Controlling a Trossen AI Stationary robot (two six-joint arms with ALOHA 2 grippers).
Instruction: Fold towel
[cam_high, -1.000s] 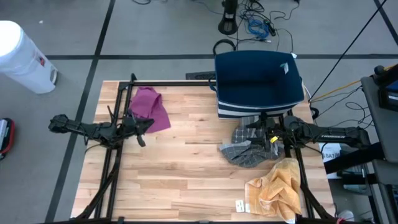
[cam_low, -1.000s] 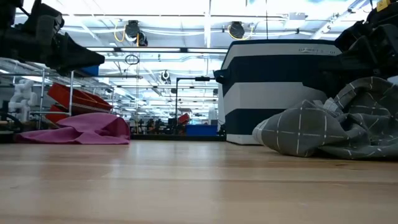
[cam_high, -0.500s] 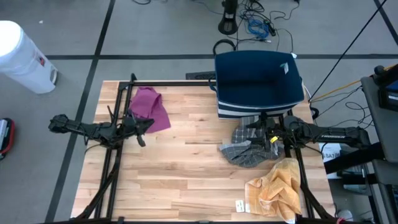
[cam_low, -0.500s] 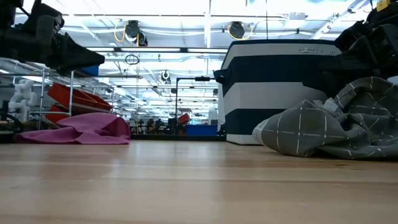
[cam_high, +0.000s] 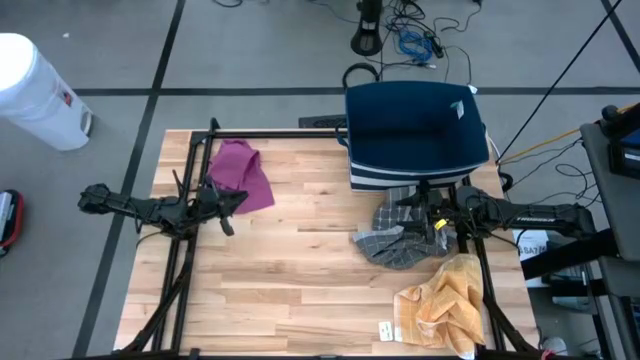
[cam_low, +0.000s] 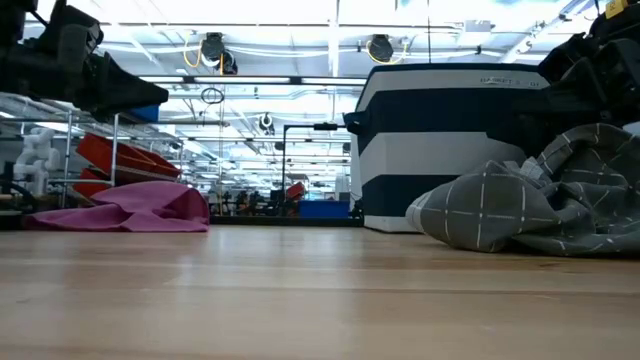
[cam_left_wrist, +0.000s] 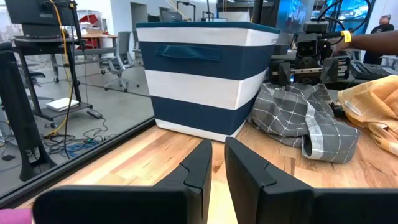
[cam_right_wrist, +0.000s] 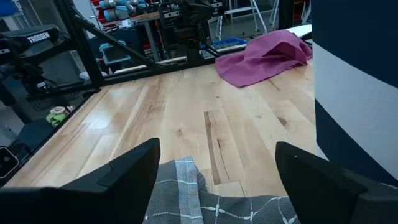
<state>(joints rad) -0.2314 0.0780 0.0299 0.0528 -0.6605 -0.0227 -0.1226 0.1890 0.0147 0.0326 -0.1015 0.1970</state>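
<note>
yellow towel (cam_high: 443, 302): it lies crumpled at the near right corner of the counter (cam_high: 300, 270). Nothing touches it.
grey towel (cam_high: 395, 240): it has a check pattern. It lies in a bunched heap just past the yellow one, right beside the striped bin.
right gripper (cam_high: 418, 209): it hangs right over the grey towel. Its fingers (cam_right_wrist: 134, 165) are spread wide and hold nothing. The cloth lies just under them.
left gripper (cam_high: 228, 202): it waits over the left side of the counter, beside the pink towel. Its fingers (cam_left_wrist: 199, 165) are close together with only a thin gap. Nothing is in them.
pink towel (cam_high: 242, 175): it lies in a loose heap near the far left corner.
striped bin (cam_high: 415, 125): blue and white, it stands at the far right edge of the counter.
step now: I think the job is only starting. No towel is flat or folded yet. The right arm looks ready to take the grey one.
next move: I think the right fingers must go down and pinch an edge of the grey towel. Then it needs pulling out to the bare wood in the middle, so it can be laid flat.
</note>
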